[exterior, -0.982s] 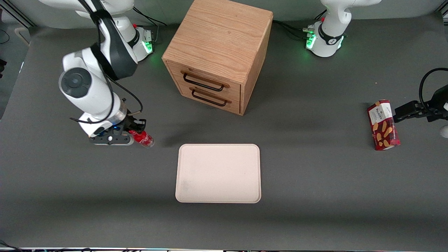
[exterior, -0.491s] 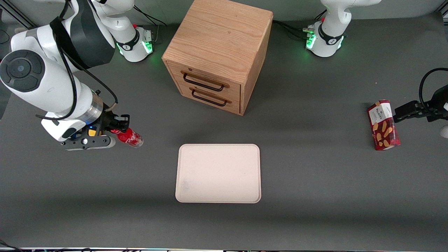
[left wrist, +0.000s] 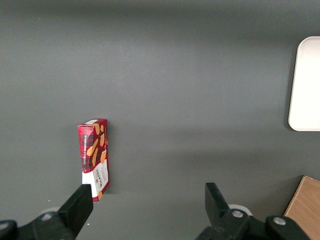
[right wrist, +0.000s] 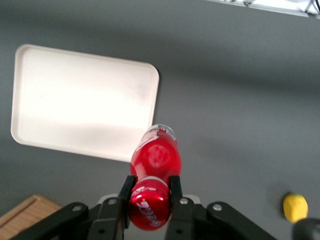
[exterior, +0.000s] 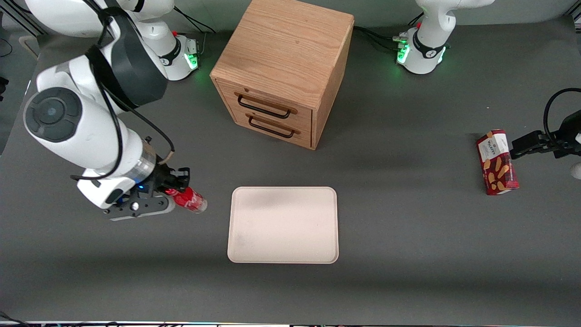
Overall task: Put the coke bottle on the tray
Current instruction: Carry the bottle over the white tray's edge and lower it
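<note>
My right gripper (exterior: 174, 190) is shut on the cap end of the small red coke bottle (exterior: 190, 200) and holds it tilted above the table, beside the tray on the working arm's side. In the right wrist view the two fingers clamp the red cap (right wrist: 149, 205) and the bottle's body (right wrist: 156, 155) points at the tray's corner (right wrist: 145, 75). The cream tray (exterior: 283, 225) lies flat on the grey table, nearer the front camera than the wooden cabinet. Nothing lies on the tray.
A wooden two-drawer cabinet (exterior: 283, 68) stands farther from the front camera than the tray. A red snack box (exterior: 497, 162) lies toward the parked arm's end of the table, also in the left wrist view (left wrist: 95, 152). A small yellow object (right wrist: 295, 206) lies on the table.
My right gripper has moved with the bottle toward the tray and nearer the front camera, after swinging away from the tray between the two earlier frames. The bottle stays gripped.
</note>
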